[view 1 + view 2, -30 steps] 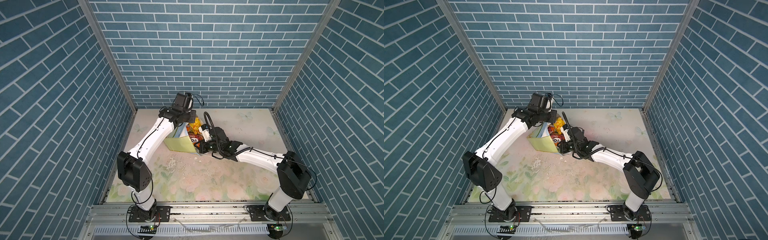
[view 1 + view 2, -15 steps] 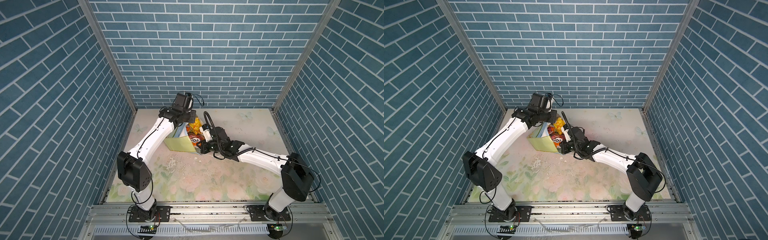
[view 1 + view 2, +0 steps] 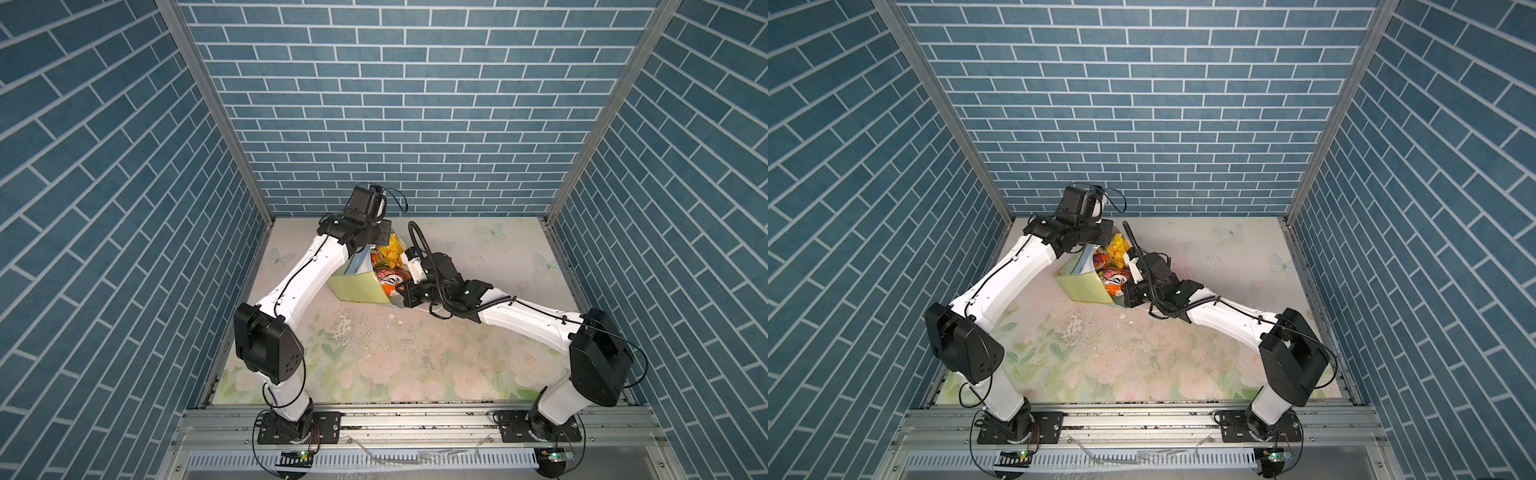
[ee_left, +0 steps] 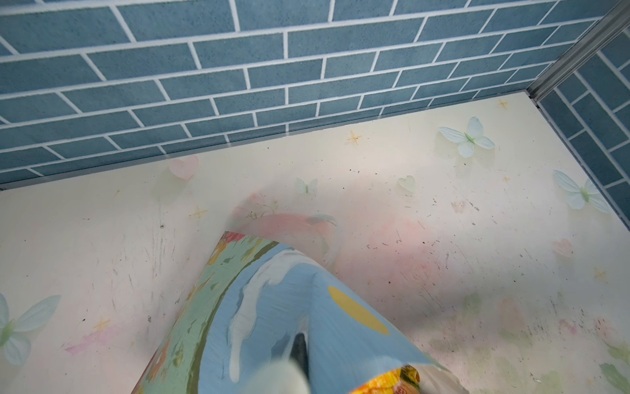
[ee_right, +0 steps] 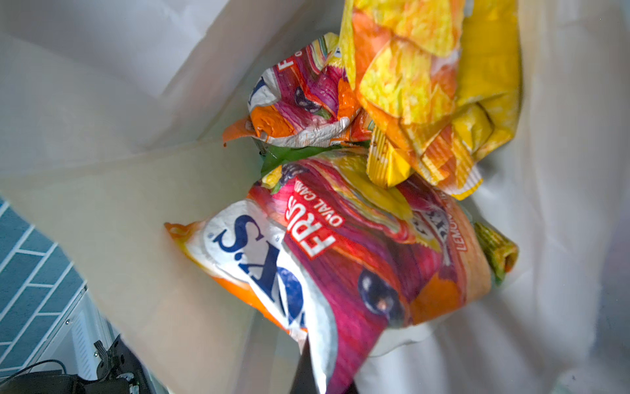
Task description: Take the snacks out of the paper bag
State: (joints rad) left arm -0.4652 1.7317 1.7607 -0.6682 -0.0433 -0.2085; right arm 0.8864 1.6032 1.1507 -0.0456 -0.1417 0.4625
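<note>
**A:** What lies nearest on the scuffed floral-print tabletop [image 3: 415,353]?

**B:** White flecks near its middle. Beyond them, toward 11 o'clock from the centre, sits the tall paper gift bag with pale yellow-green sides [image 3: 359,286], leaning with its mouth open.

**A:** And the right gripper?

**B:** The right gripper [image 5: 308,361] reaches into that mouth from about 4 o'clock. Its jaws are pressed together on a corner of the crinkly orange, pink and purple "FOX'S" packet [image 5: 341,266], which lies inside against the bag's white lining.

**A:** What is deeper in?

**B:** A sliver of a bright green packet [image 5: 283,157] shows just behind it. Past that are a second "FOX'S" packet [image 5: 300,102] and a yellow-orange crumpled plastic packet [image 5: 426,85], the two touching. In both top views the yellow one sits at the bag's 12 o'clock side.

**A:** The left gripper?

**B:** The left gripper [image 4: 296,358] is at the bag's far rim, around 12 o'clock. It is closed, pinching the edge, with a dark finger against the painted sky-and-cloud face.

**A:** Farthest back?

**B:** The blue brick-pattern wall [image 3: 395,104].
</note>
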